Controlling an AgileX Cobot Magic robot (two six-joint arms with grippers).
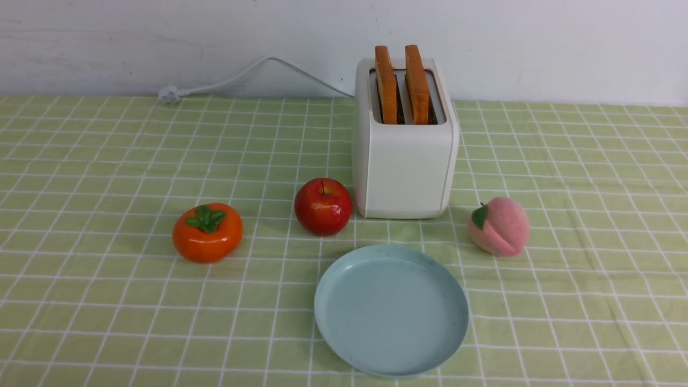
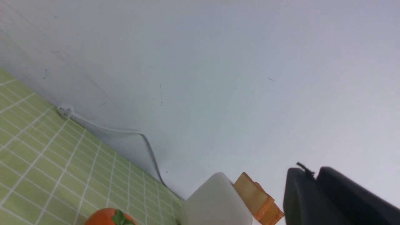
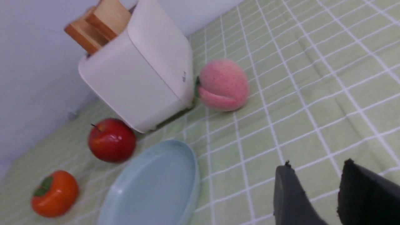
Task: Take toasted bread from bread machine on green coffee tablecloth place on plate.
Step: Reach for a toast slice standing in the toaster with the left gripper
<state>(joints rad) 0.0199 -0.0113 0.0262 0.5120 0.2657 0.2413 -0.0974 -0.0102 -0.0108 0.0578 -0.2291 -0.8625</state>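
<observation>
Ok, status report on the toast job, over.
Left tool empty, jaws nearly shut, whether moving unclear; right tool open, empty. Both toast slices upright in the toaster, plate bare. Red apple sits close by toaster and plate, nothing over the slots.

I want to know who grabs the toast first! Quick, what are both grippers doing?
Left gripper: nothing seen in it; nearly shut; whether it is moving cannot be told.
Right gripper: open, holding nothing.
</observation>
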